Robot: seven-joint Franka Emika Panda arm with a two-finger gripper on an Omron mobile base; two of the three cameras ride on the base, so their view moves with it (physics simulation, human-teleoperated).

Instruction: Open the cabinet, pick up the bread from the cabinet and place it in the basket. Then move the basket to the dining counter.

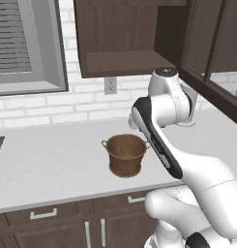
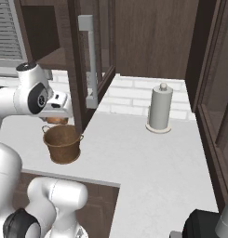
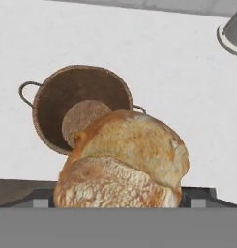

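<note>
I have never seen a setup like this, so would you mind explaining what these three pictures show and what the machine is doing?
This is a rendered kitchen, not a real one. The machine is a white robot arm on a base that can drive. Two pictures come from cameras on that base, looking forward over the arm from behind it, one from its left and one from its right. The third comes from a camera on the hand, looking along the gripper.

On the pale worktop stand a brown basket and, further right, a paper towel roll on its holder. Above is the dark wall cabinet, with its door open.

The gripper seems to hold a golden bread just above the basket, which is empty.
</note>
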